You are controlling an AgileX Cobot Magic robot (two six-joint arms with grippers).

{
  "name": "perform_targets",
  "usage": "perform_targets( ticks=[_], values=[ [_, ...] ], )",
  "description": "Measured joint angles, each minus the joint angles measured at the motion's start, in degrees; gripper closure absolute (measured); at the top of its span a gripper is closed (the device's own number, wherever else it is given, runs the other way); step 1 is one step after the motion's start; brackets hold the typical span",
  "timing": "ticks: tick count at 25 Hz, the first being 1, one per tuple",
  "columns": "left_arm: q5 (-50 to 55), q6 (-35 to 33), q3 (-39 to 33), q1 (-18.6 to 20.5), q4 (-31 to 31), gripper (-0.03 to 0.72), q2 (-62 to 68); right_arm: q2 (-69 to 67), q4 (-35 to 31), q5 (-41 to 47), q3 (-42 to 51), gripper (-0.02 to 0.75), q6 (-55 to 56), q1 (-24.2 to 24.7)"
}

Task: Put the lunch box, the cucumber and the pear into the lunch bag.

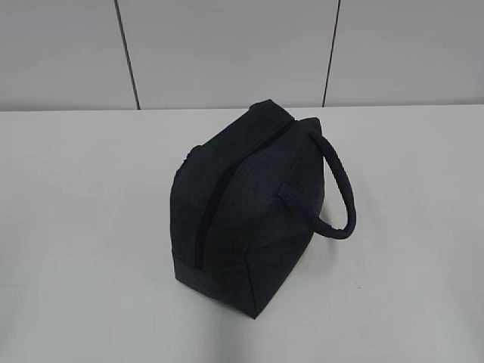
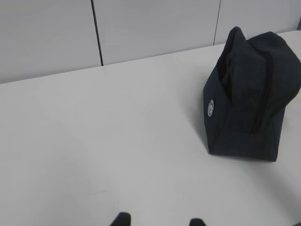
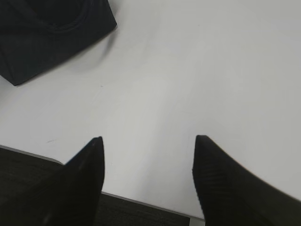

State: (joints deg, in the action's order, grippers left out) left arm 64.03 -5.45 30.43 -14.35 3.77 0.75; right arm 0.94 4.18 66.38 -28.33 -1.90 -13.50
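The dark navy lunch bag (image 1: 242, 212) stands alone in the middle of the white table, its top zipper line closed and its padded loop handle (image 1: 340, 189) hanging to the right. The lunch box, the cucumber and the pear are out of view. The left wrist view has the lunch bag (image 2: 251, 99) at the far right, well away from my left gripper (image 2: 159, 220), whose two tips stand apart over bare table. My right gripper (image 3: 148, 141) is open wide above the table's near edge, with a corner of the lunch bag (image 3: 51, 33) at the upper left. Neither gripper holds anything.
The white table (image 1: 83, 227) stretches around the bag on all sides. A grey panelled wall (image 1: 227, 45) rises behind its far edge. The table's near edge (image 3: 141, 202) and dark floor show below my right gripper.
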Motion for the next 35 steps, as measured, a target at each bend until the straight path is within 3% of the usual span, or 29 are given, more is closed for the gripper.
perform_targets(
  ticks=[14,17,25,35],
  values=[
    [0.0,0.0,0.0,0.0,0.46,0.456,-0.14,0.0,0.0,-0.03,0.0,0.275,0.09,0.0],
    [0.01,0.0,0.0,1.71,0.46,0.456,-1.31,0.0,0.0,-0.07,0.0,0.275,0.09,0.0],
    [0.0,0.0,0.0,8.63,0.52,0.456,-1.58,0.0,0.0,-0.16,0.0,0.275,0.09,8.88],
    [0.0,0.0,0.0,8.93,0.52,0.456,-1.58,0.0,0.0,-0.16,0.0,0.275,0.09,10.1]
  ],
)
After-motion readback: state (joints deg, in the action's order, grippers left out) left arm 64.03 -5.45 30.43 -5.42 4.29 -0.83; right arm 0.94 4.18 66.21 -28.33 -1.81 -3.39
